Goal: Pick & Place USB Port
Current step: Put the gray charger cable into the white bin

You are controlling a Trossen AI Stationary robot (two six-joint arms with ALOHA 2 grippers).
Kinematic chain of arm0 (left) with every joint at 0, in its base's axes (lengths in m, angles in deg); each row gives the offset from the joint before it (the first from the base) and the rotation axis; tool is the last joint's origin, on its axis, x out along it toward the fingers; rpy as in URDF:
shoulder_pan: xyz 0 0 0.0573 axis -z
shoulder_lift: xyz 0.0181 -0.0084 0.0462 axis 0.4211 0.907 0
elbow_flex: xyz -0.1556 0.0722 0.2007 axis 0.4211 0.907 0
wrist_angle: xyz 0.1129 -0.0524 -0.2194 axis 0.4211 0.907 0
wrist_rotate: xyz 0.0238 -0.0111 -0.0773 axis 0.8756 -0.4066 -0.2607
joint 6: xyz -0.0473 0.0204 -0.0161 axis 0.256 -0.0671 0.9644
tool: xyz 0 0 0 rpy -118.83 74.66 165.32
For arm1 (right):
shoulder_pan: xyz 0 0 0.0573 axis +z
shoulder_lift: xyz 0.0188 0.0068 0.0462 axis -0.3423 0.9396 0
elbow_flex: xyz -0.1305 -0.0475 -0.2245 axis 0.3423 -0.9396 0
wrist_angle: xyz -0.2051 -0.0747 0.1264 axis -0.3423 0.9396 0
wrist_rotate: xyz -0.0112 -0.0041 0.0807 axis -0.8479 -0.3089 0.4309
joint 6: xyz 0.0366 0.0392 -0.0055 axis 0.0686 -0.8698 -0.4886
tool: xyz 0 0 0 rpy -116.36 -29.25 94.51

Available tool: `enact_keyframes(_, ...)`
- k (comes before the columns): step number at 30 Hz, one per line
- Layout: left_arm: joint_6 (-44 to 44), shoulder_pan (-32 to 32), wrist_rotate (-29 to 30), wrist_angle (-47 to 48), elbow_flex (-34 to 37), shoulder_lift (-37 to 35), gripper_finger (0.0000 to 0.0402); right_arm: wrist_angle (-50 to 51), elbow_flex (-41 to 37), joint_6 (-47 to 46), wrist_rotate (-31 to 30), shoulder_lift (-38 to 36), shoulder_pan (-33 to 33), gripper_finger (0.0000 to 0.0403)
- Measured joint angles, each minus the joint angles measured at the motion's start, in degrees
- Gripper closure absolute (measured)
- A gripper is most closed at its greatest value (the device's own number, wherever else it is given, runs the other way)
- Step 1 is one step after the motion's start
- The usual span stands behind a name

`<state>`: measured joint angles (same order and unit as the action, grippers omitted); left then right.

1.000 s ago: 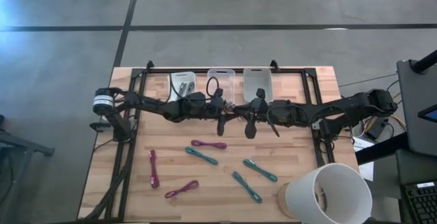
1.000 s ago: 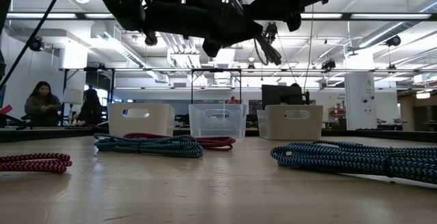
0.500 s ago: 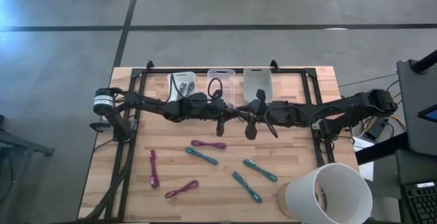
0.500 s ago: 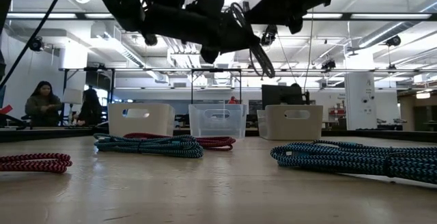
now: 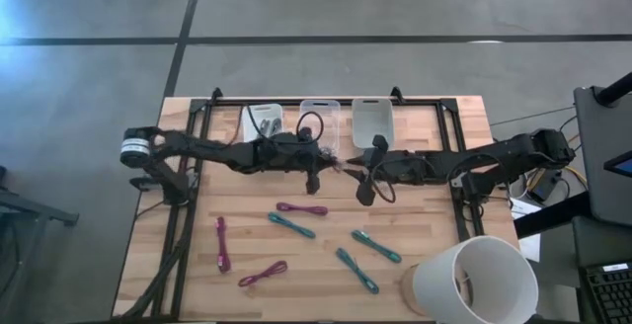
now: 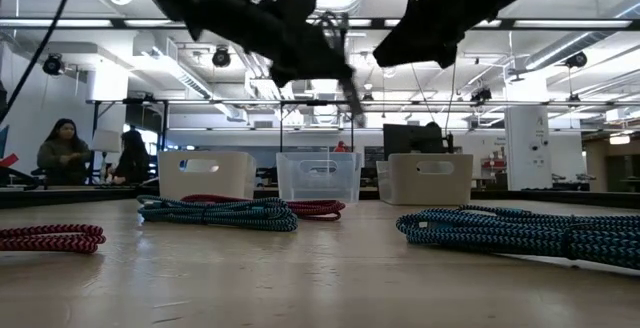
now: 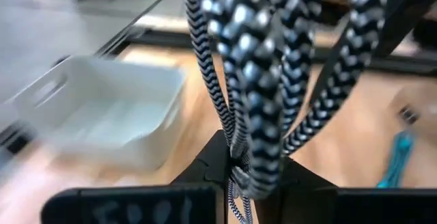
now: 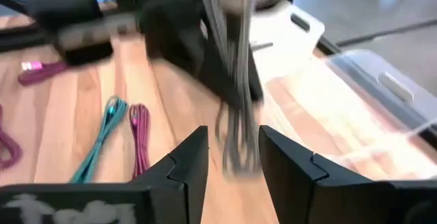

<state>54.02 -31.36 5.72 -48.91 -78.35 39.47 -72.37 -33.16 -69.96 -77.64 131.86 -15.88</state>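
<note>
Since half a second earlier, both arms had drawn slightly apart, and the left gripper (image 5: pixel 314 174) had kept hold of the black-and-white cable (image 7: pixel 256 80). That cable, a braided cord with a herringbone weave, hung in loops pinched between the left gripper's dark fingers (image 7: pixel 212 166), above the bare wood near the clear bin (image 5: pixel 320 115). The right gripper's fingers stood partly open, just beside the hanging loops. At the back edge of the wooden table (image 5: pixel 434 225) sat three bins in a row: a white bin (image 5: pixel 263 121) holding cables, the clear one, and a grey bin (image 5: pixel 372 120). Coiled teal cables (image 5: pixel 291 225) and magenta cables (image 5: pixel 302 208) lay scattered on the front half, well apart from both grippers. A white cylinder (image 5: pixel 475 280) stood at the front right corner.
</note>
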Motion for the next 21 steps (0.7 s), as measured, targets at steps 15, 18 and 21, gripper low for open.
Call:
enact_keyframes(15,16.5,-8.3,18.1,41.8,0.0,-22.7,0.0367,0.2,0.0,-1.0,-0.1,0.0,0.0,0.0292)
enact_keyframes(18,18.5,-13.7,17.8,45.2,0.0,-22.9,0.0367,-0.2,0.0,-1.0,-0.1,0.0,0.0,0.0297)
enact_keyframes(21,20.2,-19.2,15.6,46.5,0.1,-21.3,0.0367,-0.2,0.0,-1.0,-0.1,0.0,0.0,0.0301)
